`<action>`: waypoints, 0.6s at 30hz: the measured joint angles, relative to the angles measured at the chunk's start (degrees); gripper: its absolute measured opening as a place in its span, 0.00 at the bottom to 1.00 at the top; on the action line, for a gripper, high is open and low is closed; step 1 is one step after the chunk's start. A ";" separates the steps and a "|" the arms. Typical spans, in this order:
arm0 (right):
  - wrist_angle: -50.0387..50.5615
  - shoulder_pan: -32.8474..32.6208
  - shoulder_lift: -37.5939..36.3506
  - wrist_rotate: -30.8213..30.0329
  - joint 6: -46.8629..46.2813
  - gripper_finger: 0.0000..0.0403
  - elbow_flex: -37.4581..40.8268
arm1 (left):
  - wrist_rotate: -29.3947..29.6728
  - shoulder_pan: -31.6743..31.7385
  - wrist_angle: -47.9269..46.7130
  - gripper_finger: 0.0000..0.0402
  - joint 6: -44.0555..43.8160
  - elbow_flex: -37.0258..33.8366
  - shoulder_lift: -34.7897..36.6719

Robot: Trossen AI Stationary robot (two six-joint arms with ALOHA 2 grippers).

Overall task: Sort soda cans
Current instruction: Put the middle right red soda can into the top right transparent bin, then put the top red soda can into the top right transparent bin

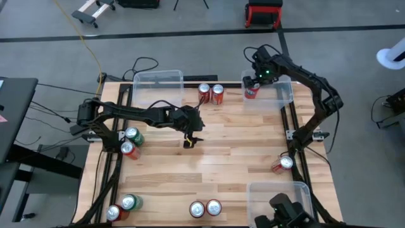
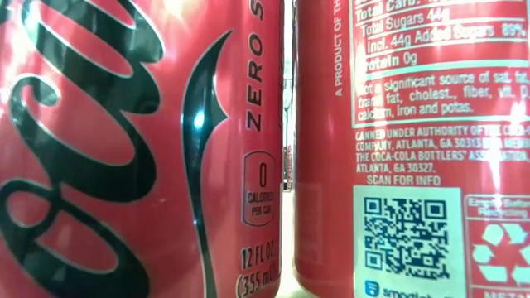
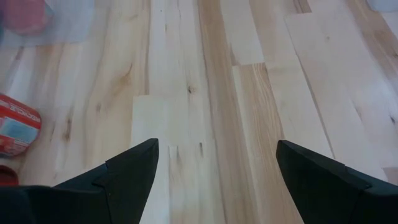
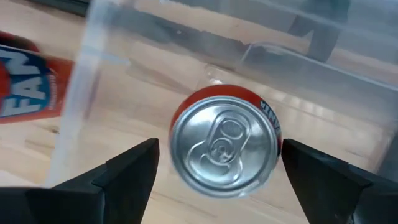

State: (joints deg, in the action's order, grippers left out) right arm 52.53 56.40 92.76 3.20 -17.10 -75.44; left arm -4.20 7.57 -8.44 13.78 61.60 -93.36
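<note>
From above, you see your left gripper [image 1: 191,140] over bare wood at mid-counter [image 1: 221,152], jaws spread wide and holding nothing. Your right gripper [image 1: 253,85] hovers at the far right clear bin [image 1: 281,95], directly above an upright red can [image 1: 251,92] at that bin's left end. The other soda cans are scattered: two red ones [image 1: 211,93] between the far bins, a green and a red one [image 1: 130,142] at the left edge, another green and red pair [image 1: 122,208] at the near left corner, two more [image 1: 205,208] at the near edge, and one standing upright to the right.

At counter height, two red cans [image 2: 124,149] fill your view.

Through the left wrist, open jaws frame empty wood.

Through the right wrist, wide jaws flank that can's silver top [image 4: 224,149] without touching it.
</note>
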 joint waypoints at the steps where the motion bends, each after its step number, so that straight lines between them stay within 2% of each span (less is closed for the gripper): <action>1: 0.04 0.00 -0.75 0.00 0.00 0.89 0.00 | 0.06 0.00 0.42 0.80 0.00 0.00 0.00; 10: 3.53 -0.14 -8.48 0.00 -0.79 0.89 0.00 | 0.39 0.02 1.33 0.80 0.00 0.00 0.72; 18: 0.53 -4.47 -14.12 0.65 -0.04 0.89 0.02 | 2.42 0.59 -2.61 0.80 2.01 0.00 6.38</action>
State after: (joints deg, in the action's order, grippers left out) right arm 53.06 51.93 78.63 3.85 -17.14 -75.42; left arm -1.78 8.17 -11.05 15.79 61.60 -86.98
